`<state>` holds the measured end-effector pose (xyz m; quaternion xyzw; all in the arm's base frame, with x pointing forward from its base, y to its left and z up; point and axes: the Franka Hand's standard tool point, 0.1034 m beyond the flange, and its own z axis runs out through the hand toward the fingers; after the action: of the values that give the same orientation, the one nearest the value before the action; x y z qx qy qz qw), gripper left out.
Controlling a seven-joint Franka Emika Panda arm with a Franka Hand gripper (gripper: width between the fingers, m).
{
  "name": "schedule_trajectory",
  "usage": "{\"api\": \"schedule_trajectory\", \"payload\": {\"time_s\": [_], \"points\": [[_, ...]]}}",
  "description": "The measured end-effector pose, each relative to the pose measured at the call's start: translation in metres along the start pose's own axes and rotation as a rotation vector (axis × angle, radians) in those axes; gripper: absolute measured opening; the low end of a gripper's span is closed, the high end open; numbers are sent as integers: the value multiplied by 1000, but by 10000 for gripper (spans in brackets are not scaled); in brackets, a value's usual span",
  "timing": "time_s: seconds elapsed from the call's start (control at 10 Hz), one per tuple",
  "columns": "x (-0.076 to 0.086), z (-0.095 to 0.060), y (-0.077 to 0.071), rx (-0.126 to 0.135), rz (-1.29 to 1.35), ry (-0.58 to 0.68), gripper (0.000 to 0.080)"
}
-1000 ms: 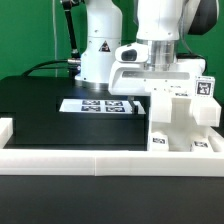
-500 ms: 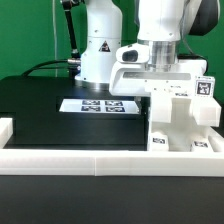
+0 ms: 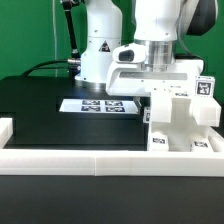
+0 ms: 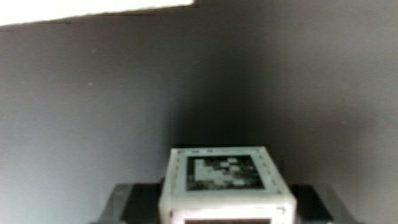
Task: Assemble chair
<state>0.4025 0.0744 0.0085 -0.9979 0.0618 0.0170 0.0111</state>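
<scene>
The chair [image 3: 182,118], a stepped white structure of blocky tagged parts, stands at the exterior view's right behind the front rail. My gripper [image 3: 160,88] hangs straight down at its left end, and the wrist body hides the fingers there. In the wrist view a white chair part [image 4: 222,180] with a black-and-white tag on its top face sits between my dark fingers [image 4: 135,200]. My gripper [image 4: 222,208] is shut on this part, one finger against each side. Dark table surface fills the rest of the wrist view.
The marker board [image 3: 100,104] lies flat on the black table at the middle. A long low white rail [image 3: 90,158] runs along the front, with a raised end at the exterior view's left [image 3: 6,128]. The robot base [image 3: 98,50] stands behind.
The wrist and gripper have shifted very slightly toward the exterior view's left. The chair structure and the marker board have not moved.
</scene>
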Motion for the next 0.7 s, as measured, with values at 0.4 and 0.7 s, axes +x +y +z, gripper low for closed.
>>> {"api": "schedule_trajectory", "payload": {"time_s": [0.4,0.7], "points": [[-8,-20,26,21,70,-18,287],[-10,-50,19,65,87,-41,288]]}}
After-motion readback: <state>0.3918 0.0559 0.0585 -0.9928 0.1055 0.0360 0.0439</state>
